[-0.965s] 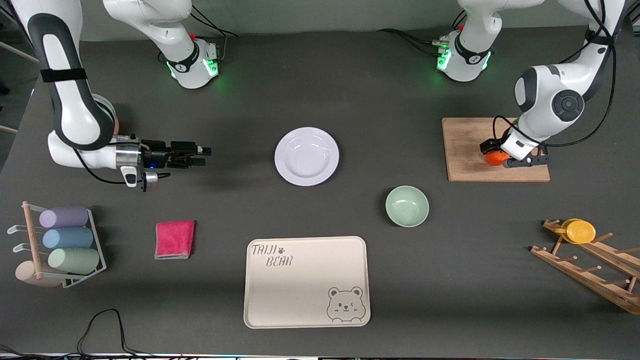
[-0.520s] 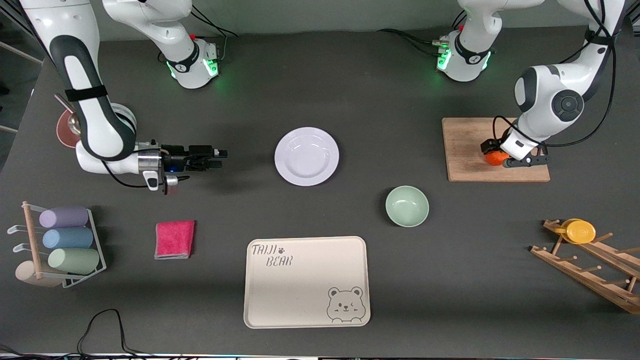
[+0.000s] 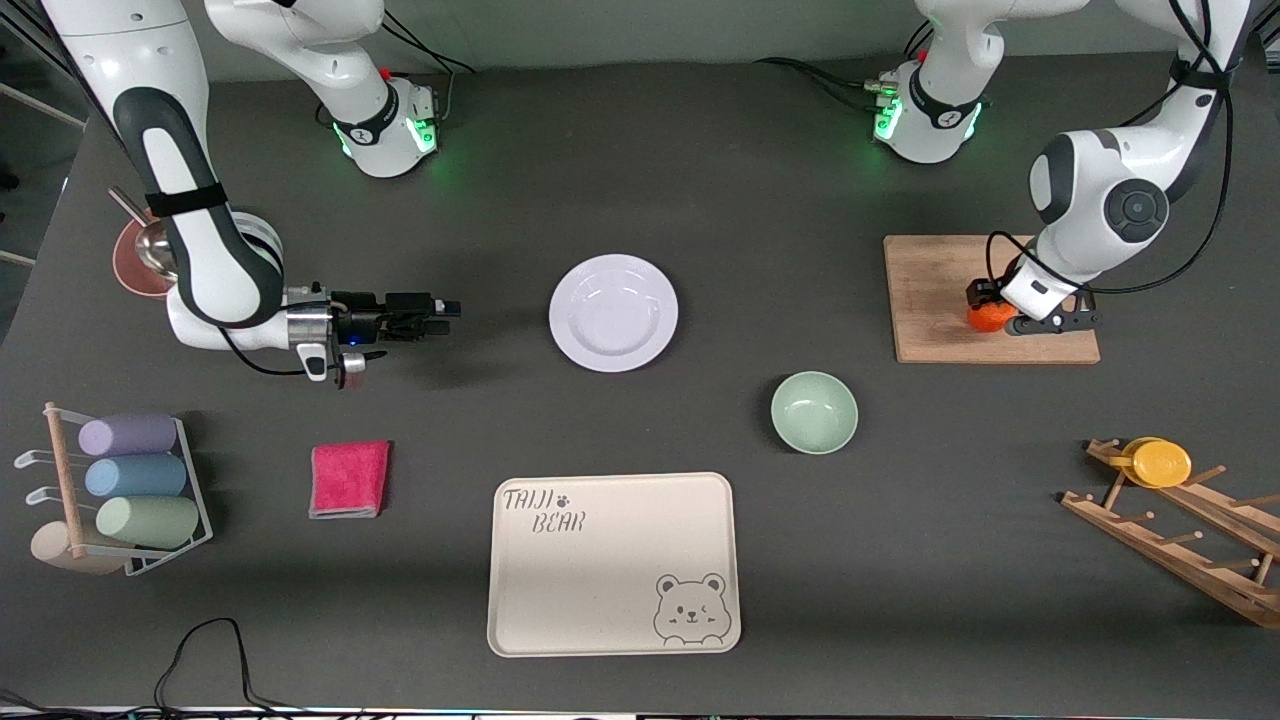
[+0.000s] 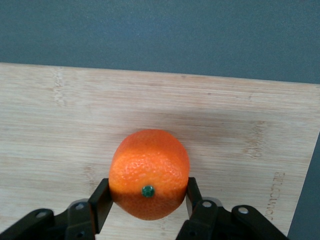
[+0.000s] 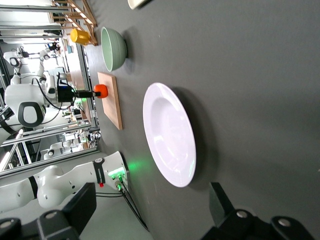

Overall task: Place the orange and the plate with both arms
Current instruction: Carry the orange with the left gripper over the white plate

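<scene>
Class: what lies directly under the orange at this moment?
The orange rests on a wooden cutting board, with the left gripper closed on its sides. The contact patch beneath the fruit is hidden by the fruit itself.

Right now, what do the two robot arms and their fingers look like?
Both arms are glossy white with dark grey joint sections, black cables and green lights at their bases. The right gripper and left gripper have black fingers; the right arm's wrist is silver metal with a small blue light.

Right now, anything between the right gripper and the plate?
Nothing visible. The right gripper, fingers open, is well above bare table beside the plate, toward the right arm's end. Only dark tabletop lies between them.
</scene>
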`<state>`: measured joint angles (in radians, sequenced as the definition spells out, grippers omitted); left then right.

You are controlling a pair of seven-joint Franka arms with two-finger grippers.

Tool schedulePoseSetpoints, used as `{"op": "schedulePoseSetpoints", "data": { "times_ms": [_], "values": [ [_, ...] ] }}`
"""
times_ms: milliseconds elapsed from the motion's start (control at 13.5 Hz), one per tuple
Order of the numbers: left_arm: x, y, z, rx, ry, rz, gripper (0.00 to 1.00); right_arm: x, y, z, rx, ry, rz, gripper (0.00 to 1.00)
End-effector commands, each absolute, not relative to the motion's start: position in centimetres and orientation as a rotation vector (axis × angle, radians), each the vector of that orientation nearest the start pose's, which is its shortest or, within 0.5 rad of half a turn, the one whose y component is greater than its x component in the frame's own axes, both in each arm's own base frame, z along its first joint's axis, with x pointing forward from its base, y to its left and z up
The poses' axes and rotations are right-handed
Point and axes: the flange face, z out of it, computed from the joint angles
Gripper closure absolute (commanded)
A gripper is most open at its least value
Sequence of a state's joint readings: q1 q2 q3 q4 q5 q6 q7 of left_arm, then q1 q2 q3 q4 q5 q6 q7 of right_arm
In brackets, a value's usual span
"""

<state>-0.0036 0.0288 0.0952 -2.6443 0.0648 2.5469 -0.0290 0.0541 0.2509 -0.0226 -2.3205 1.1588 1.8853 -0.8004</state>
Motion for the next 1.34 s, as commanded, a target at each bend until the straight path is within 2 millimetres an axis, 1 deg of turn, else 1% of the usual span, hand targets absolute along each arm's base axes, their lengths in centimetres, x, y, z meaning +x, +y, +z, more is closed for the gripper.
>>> {"op": "schedulePoseSetpoints", "data": {
  "times_ms": [0,74,148,223,371,520,594,668,742,817,891,965,1039,1188,1262],
  "values": [
    [41.2,3.9,24.1,-3.101,-0.071,0.207,1.00,46.4,12.1,21.7,-2.096,-0.091,0.254,0.00],
    [41.4,3.9,26.1,-3.100,-0.072,0.233,1.00,46.5,12.8,21.5,-2.140,-0.099,0.229,0.00],
    [42.0,3.9,28.9,-3.096,-0.074,0.271,1.00,46.6,13.1,21.6,-2.146,-0.108,0.225,0.00],
    [43.1,4.1,32.2,-3.089,-0.082,0.311,1.00,46.6,13.1,21.5,-2.146,-0.106,0.226,0.00],
    [45.4,4.3,39.7,-3.074,-0.090,0.375,1.00,46.7,12.8,21.3,-2.151,-0.108,0.210,0.00],
    [47.3,4.3,48.1,-3.059,-0.099,0.421,1.00,46.6,13.0,20.7,-2.136,-0.087,0.208,0.00],
    [47.8,3.4,52.0,-3.055,-0.076,0.417,1.00,46.4,13.0,19.7,-2.131,-0.099,0.208,0.00],
    [48.0,2.2,55.1,-3.050,-0.051,0.408,1.00,46.3,12.9,19.4,-2.128,-0.119,0.199,0.00],
    [48.0,1.0,57.0,-3.056,-0.036,0.405,1.00,46.3,12.9,19.4,-2.128,-0.119,0.199,0.00],
    [48.0,-1.3,57.8,-3.057,0.001,0.384,1.00,46.3,12.9,19.4,-2.127,-0.116,0.198,0.00],
    [48.2,-4.5,57.6,-3.071,0.015,0.372,1.00,46.4,13.0,19.3,-2.117,-0.095,0.191,0.00],
    [48.6,-8.0,57.5,-3.096,-0.079,0.354,1.00,46.2,13.0,18.9,-2.104,-0.076,0.197,0.00],
    [49.1,-11.6,57.0,-3.125,-0.169,0.371,1.00,46.2,13.2,18.7,-2.102,-0.073,0.199,0.00],
    [50.8,-18.7,56.5,-3.151,-0.237,0.398,1.00,46.2,13.1,18.8,-2.097,-0.069,0.197,0.00],
    [51.9,-22.0,56.0,-3.161,-0.315,0.389,1.00,46.2,13.0,18.8,-2.097,-0.070,0.196,0.00]
  ]
}}
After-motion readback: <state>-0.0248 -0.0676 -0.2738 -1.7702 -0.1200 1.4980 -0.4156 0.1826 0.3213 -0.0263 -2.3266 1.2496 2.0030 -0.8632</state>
